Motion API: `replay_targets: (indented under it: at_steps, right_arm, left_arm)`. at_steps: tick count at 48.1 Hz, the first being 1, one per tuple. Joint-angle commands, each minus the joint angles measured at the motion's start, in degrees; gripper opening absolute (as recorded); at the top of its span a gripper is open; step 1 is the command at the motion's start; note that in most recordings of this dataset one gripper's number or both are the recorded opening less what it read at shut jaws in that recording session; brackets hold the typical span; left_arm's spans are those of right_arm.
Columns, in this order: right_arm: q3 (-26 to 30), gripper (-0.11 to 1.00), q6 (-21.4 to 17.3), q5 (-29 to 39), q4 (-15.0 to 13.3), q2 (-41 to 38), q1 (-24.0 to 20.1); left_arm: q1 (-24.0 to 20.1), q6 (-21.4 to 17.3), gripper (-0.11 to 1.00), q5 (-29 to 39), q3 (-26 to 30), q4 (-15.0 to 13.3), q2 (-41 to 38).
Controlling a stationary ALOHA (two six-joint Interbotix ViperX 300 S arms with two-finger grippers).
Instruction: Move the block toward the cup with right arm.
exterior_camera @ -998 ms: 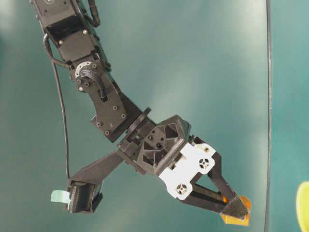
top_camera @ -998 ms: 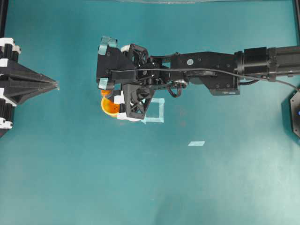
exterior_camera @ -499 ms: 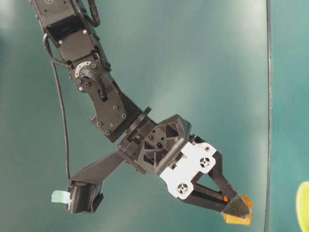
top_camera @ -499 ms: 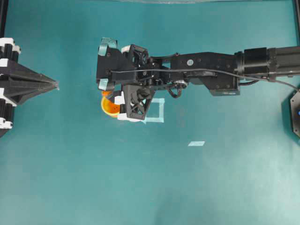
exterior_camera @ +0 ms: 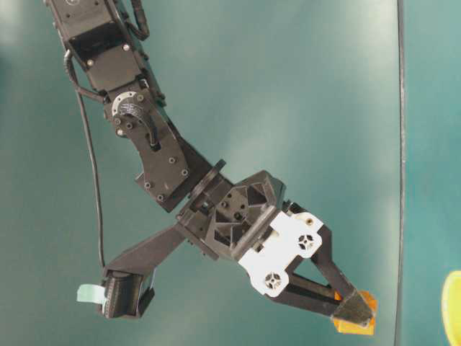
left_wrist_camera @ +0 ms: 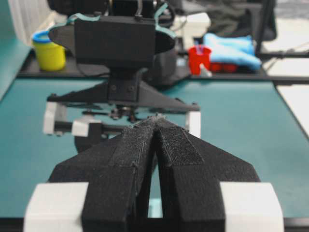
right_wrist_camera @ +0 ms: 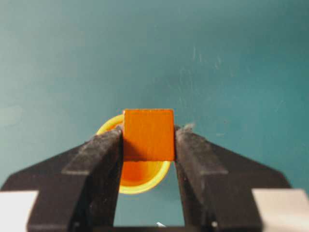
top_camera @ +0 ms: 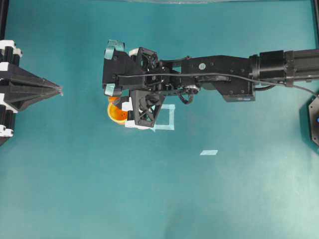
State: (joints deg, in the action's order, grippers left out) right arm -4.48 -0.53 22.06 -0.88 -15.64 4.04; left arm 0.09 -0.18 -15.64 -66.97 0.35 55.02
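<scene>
- Two arms are showing in the overhead view: the right arm (top_camera: 234,74) is reaching in from 3 o'clock across the middle, and the left gripper (top_camera: 59,90) is sitting at 9 o'clock with its tip pointing toward 3 o'clock.
- The right gripper (right_wrist_camera: 148,140) is clamping the block (right_wrist_camera: 148,134) between its two black fingers (right_wrist_camera: 99,157), one on each side face.
- In the right wrist view the block is hanging in front of the cup (right_wrist_camera: 140,180), covering the cup's upper part; the yellow rim is peeking out at 10 o'clock and 6 o'clock of the block.
- From overhead, the gripper body and its white mounts are hiding most of the cup (top_camera: 117,113); only an orange arc is showing at the 8 o'clock side of the wrist.
- The left gripper's jaws are pressing together with nothing between them, well apart from the cup.
- A pale tape square (top_camera: 171,118) is lying on the teal table (top_camera: 99,189) just at 3 o'clock of the cup, partly under the gripper, and a small tape strip (top_camera: 209,152) is lying further toward 4 o'clock.
- In the left wrist view a yellow tub (left_wrist_camera: 49,50) and a red cup (left_wrist_camera: 199,59) are standing beyond the table's far edge.
</scene>
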Motion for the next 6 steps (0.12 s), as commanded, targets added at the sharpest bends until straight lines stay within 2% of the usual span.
replay_targets:
  at_steps: [1,6]
  right_arm:
    - [1.3,0.39,0.0,-0.2,-0.2,1.2,-0.3]
    - [1.3,0.39,0.0,-0.2,-0.2,1.2,-0.3]
  left_arm:
    - [-0.1,0.0,0.01,-0.3,1.5,0.2,-0.4]
    - [-0.2,0.0,0.01,-0.3,1.5,0.1,-0.4]
